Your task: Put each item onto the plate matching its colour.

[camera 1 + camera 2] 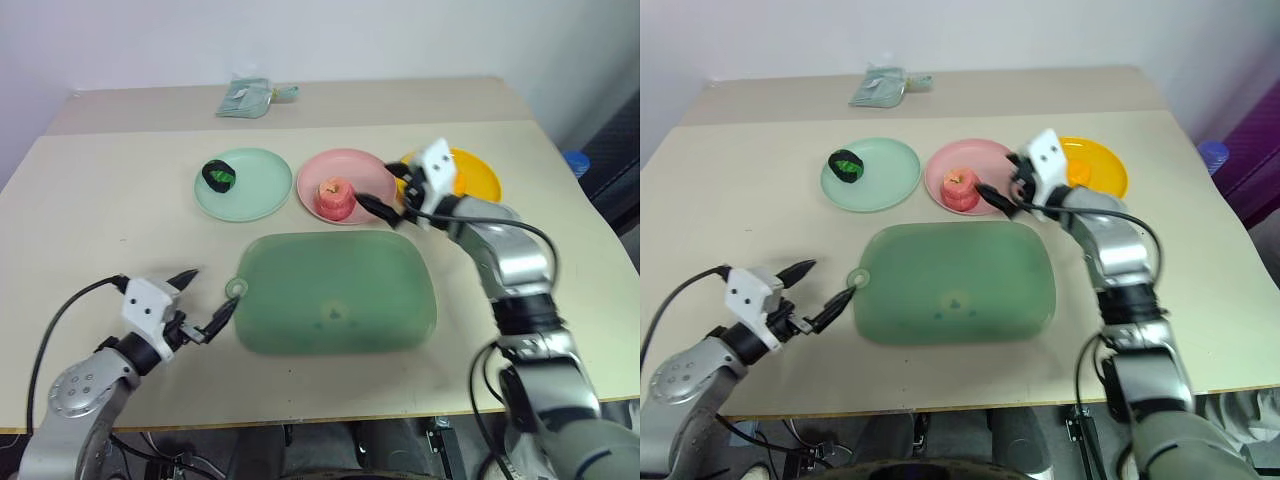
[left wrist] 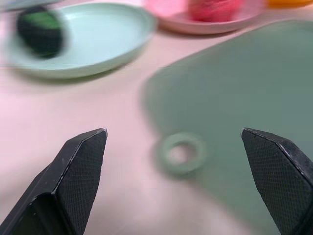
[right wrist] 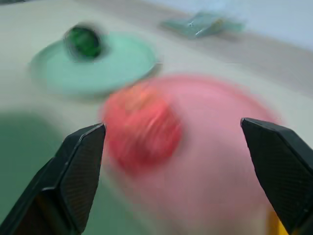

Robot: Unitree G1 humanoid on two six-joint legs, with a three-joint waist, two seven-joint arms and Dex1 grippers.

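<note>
The dark green-and-black ball lies on the mint green plate. On the pink plate sits the pink-red apple. The orange-yellow fruit rests on the yellow plate, partly behind my right wrist. My right gripper hovers open just right of the apple, over the pink plate's edge, holding nothing; its wrist view has the apple close ahead. My left gripper stands open and empty low over the table, beside the board's loop handle.
A large green board with a loop handle lies in the middle of the table, in front of the three plates. A greenish packet sits at the back. A blue object is off the table's right side.
</note>
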